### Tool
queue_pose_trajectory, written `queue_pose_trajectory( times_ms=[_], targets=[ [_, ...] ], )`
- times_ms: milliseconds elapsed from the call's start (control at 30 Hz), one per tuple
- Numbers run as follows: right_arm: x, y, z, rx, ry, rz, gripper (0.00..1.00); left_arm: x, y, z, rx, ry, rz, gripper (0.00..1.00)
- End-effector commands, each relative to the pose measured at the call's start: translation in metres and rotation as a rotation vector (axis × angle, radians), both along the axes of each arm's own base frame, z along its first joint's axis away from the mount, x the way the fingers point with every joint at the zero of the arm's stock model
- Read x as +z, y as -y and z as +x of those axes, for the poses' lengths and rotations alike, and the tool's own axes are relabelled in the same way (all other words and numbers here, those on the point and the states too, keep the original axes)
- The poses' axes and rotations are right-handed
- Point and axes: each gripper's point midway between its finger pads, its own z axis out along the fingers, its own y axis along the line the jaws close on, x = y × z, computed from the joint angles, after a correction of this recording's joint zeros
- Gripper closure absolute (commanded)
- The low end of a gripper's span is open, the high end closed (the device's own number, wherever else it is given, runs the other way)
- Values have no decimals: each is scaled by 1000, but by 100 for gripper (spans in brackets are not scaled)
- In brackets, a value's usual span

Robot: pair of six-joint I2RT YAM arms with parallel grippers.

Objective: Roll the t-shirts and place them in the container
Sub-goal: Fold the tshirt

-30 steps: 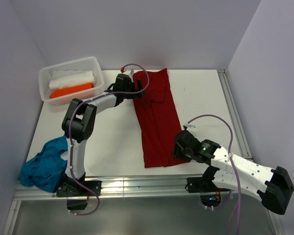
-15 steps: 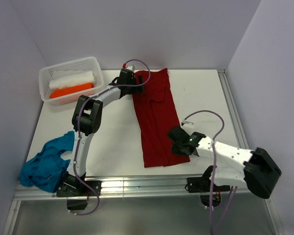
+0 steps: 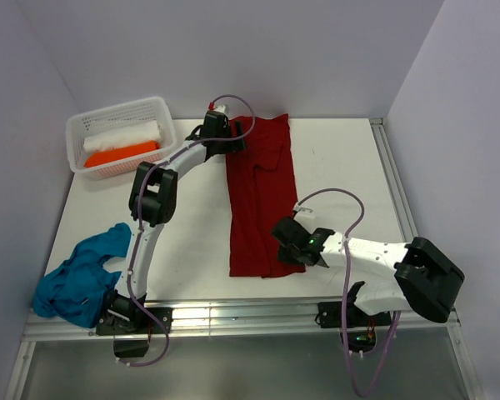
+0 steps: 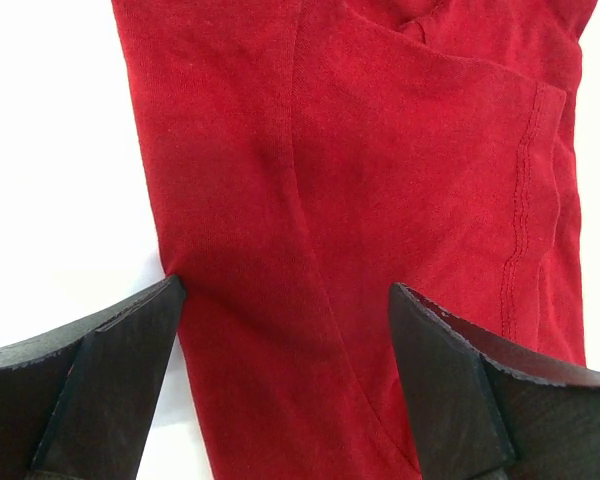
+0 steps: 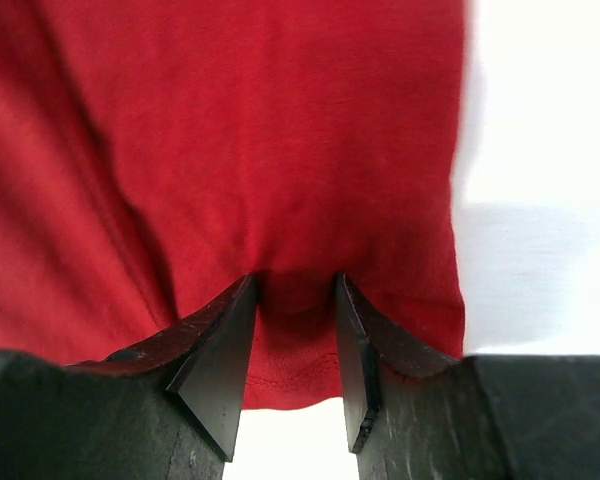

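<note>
Dark red t-shirt lies as a long strip mid-table, limp and light, so I judge its near hem the best hold: right gripper half-closed pinching it, left gripper wide open, empty, over the far end.

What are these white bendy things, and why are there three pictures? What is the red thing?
They are two robot arms, each ending in a two-finger gripper. One picture looks down from above; the other two come from cameras on each wrist. On the white table lies a folded red shirt. The right gripper pinches its near hem; the left gripper hangs open over its far end. A blue shirt lies crumpled at the table's left edge, and a white basket holds an orange roll and a white roll.
</note>
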Motion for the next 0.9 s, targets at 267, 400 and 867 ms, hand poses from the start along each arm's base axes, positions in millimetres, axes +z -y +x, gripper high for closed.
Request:
queue_pose_trajectory(
  times_ms=[267,400,867],
  targets=[
    [6,-46,-36,102,-81,83,47,26,-13,-21,-2,79,-56,2],
    [27,-54,-30,116,-37,128,44,95,-16,-31,-11,266,-125,1],
    [67,-25,-35,74,56,220,38,137,-90,-166,170,161,-127,2]
  ],
)
